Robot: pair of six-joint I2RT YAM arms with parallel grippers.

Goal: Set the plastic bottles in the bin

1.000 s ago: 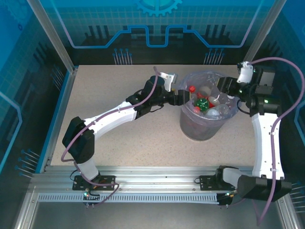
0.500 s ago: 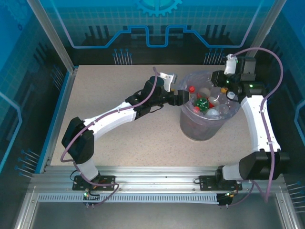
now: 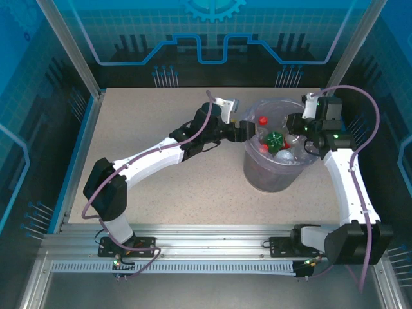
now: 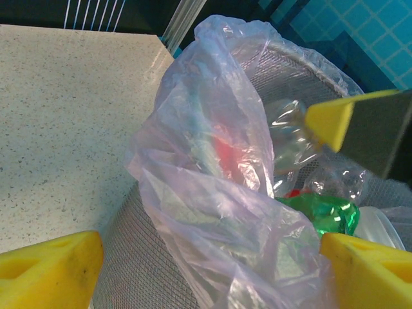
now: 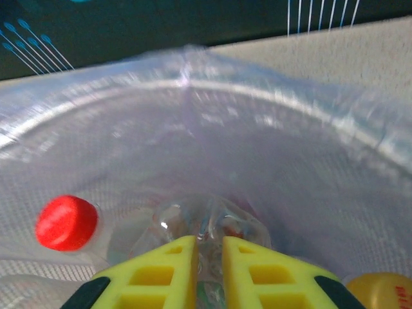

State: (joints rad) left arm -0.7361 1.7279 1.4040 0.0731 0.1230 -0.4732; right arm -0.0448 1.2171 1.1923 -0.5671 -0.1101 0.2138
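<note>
Your right gripper (image 5: 209, 243) is pinched shut (held load unclear) over the bin (image 3: 273, 179), toward the desk's far right corner, bottles (image 3: 275, 140) heaped just below its tips; left gripper (image 4: 206, 277) gapes astride the rim.

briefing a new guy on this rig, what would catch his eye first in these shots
The round grey bin lined with a lavender bag stands on the table, right of middle, heaped with plastic bottles; a green bottle and a red cap stand out. Both arms meet there: the left gripper open astride the left rim, the right gripper shut, pointing into the pile.
</note>
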